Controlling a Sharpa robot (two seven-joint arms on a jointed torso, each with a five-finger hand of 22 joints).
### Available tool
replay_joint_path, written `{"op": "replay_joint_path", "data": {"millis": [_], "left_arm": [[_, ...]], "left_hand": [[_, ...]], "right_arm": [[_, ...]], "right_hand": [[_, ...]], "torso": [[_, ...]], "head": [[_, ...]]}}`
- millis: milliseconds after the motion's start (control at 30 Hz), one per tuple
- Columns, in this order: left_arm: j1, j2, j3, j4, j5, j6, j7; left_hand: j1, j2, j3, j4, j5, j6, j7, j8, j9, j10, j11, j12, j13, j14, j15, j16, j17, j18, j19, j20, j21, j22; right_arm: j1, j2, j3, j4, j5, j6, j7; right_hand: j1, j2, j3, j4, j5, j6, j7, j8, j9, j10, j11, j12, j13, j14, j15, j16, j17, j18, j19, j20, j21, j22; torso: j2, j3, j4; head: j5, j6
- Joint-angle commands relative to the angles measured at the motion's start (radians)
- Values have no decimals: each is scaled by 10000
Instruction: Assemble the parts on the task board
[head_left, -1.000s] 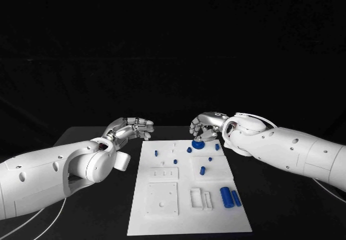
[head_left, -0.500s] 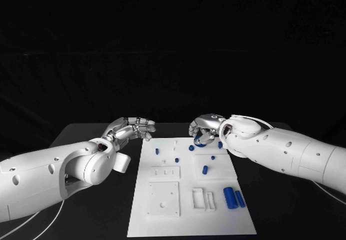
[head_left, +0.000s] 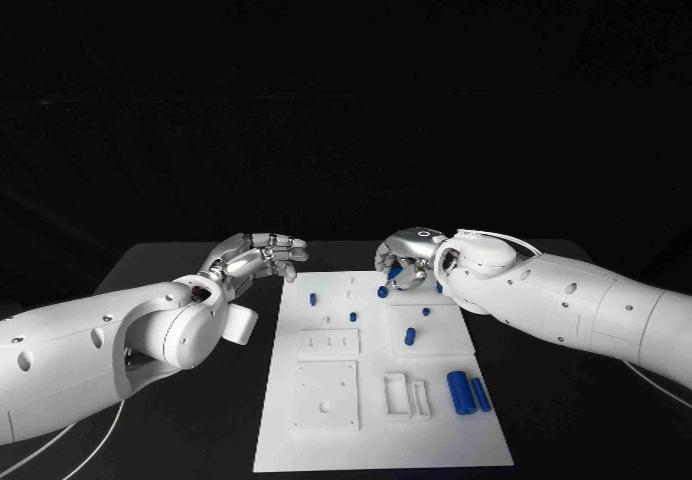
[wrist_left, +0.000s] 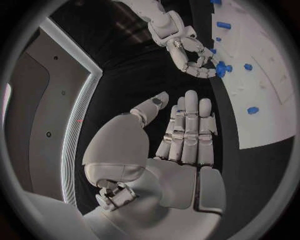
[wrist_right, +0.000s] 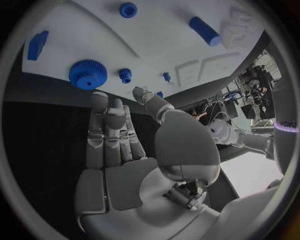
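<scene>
Reaching down for blue gear (wrist_right: 87, 74) at task board (head_left: 361, 440) far edge; right robot hand (head_left: 408, 262) now empty, fingers apart; rigid, light, pinch rim.

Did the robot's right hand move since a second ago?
Yes, a little. The right hand has moved down towards the big blue gear at the white task board's far edge.

A black table (head_left: 173, 275) stands in a dark room, with plain black behind it. In the left wrist view, a pale grey panel (wrist_left: 53, 120) carries a thin bright strip of light (wrist_left: 80, 127) along its edge.
</scene>
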Motion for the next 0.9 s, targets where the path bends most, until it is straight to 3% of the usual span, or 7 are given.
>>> {"op": "replay_joint_path", "data": {"millis": [33, 267, 367, 900], "left_arm": [[47, -4, 12, 51, -59, 55, 58], [69, -21, 12, 121, -24, 92, 14], [69, -26, 13, 147, 22, 111, 7], [84, -13, 14, 96, 23, 179, -30]], "left_hand": [[-61, -41, -71, -1, -49, -10, 31, -46, -2, -63, -8, -56, 3, -57, -13, 75, 13, 198, -32, -38, 57, 236], [-73, -44, -70, 2, -53, -13, 33, -54, -2, -80, -3, -69, 1, -86, -9, 117, 22, 198, -51, -37, 87, 232], [-88, -37, -71, 10, -59, -17, 36, -61, -2, -95, 2, -81, 0, -99, -7, 151, 29, 201, -55, -36, 112, 229], [-132, -52, -77, 16, -64, -47, 49, -89, -5, -134, 17, -110, -2, -151, 5, 217, 33, 207, -86, -28, 164, 221]], "right_arm": [[-39, 40, -4, -40, -232, 192, -57], [-120, 85, -12, -81, -314, 317, -101], [-137, 98, -14, -97, -327, 342, -111], [-225, 219, -24, -211, -412, 343, -175]], "right_hand": [[-85, -23, -67, -21, 49, 32, -9, -62, -7, 42, -12, 8, -18, -32, 34, 58, -10, 249, 94, -192, 71, 249], [-81, 5, -96, -20, 16, 77, -24, -59, -5, 105, -32, 20, -23, -28, 15, 179, -23, 249, 118, -214, 167, 250], [-96, 12, -114, -18, -8, 89, -27, -63, -6, 119, -34, 16, -30, -32, 12, 237, -31, 249, 124, -220, 212, 248], [-119, 60, -113, -12, -81, 124, -38, -70, -8, 148, -37, 11, -45, -69, 10, 316, -80, 249, 93, -194, 283, 242]], "torso": [[57, 4, 0], [128, 0, 4], [150, 7, -18], [220, 10, -9]], "head": [[-4, 26], [-82, 109], [-67, 102], [-94, 81]]}}
